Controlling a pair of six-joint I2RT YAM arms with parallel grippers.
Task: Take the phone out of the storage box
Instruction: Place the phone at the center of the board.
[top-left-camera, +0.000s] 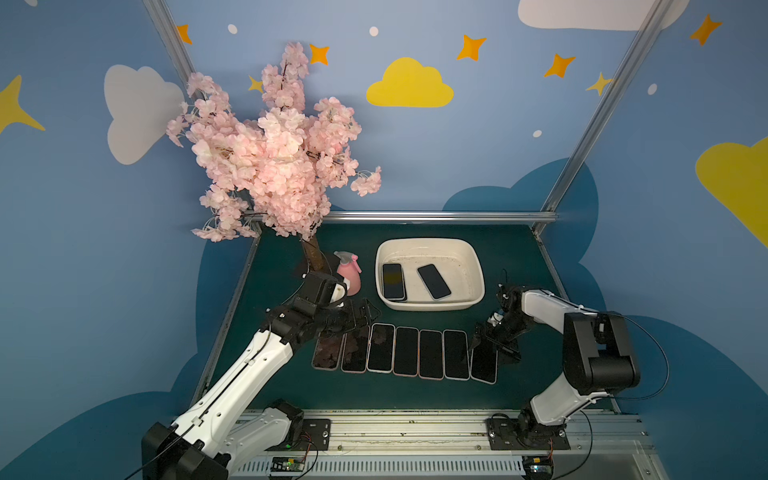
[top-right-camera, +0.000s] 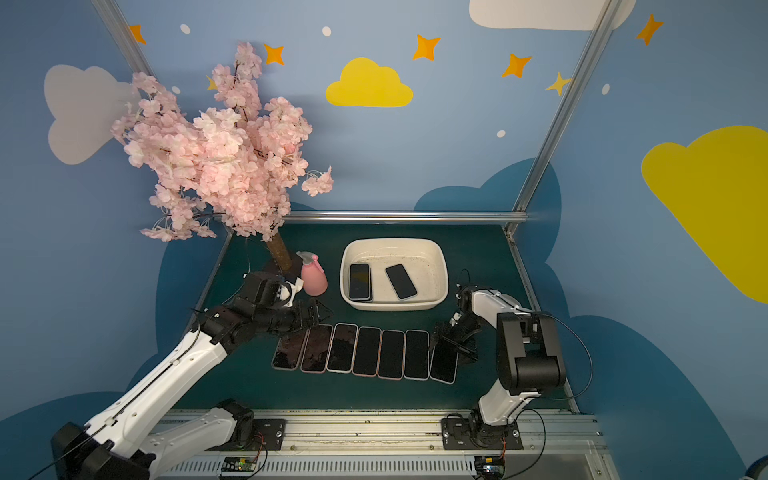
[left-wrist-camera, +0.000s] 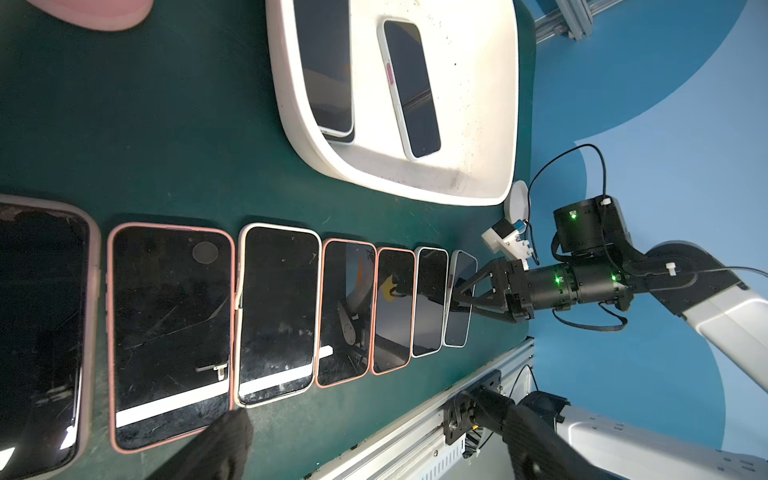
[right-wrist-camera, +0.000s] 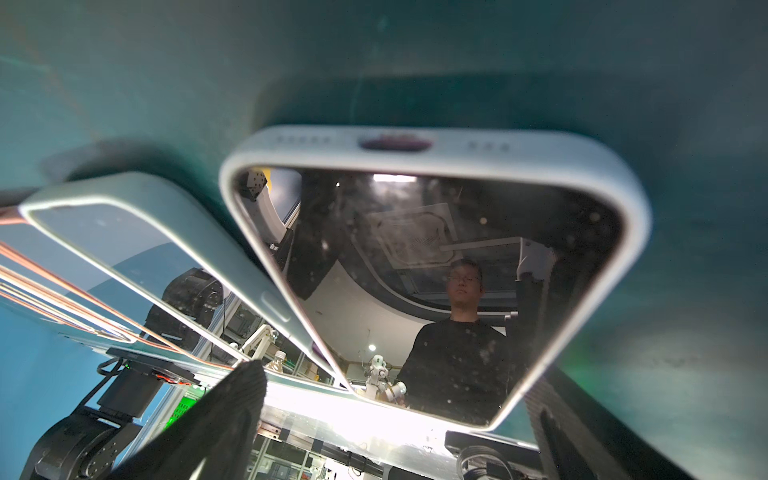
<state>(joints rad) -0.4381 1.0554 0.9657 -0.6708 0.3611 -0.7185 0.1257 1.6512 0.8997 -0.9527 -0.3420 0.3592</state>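
Note:
The cream-white storage box (top-left-camera: 428, 242) (top-right-camera: 394, 242) (left-wrist-camera: 291, 124) stands at the back of the green mat. Inside it one phone (top-left-camera: 434, 281) (top-right-camera: 400, 281) (left-wrist-camera: 411, 87) lies at an angle, and another (top-left-camera: 393, 281) (top-right-camera: 360, 281) (left-wrist-camera: 328, 62) rests by the left wall. My right gripper (top-left-camera: 492, 343) (top-right-camera: 451, 343) (right-wrist-camera: 399, 432) is low over the mat, open. Its fingers straddle the far end of a white-cased phone (top-left-camera: 484, 365) (right-wrist-camera: 436, 291) lying flat at the right end of a row. My left gripper (top-left-camera: 363, 318) (top-right-camera: 313, 313) (left-wrist-camera: 374, 449) hangs open and empty over the row's left end.
Several phones (top-left-camera: 405, 351) (left-wrist-camera: 274, 311) lie side by side in a row in front of the box. A pink spray bottle (top-left-camera: 348, 274) and a blossom tree (top-left-camera: 274, 145) stand at the back left. A metal rail (top-left-camera: 415, 432) runs along the front edge.

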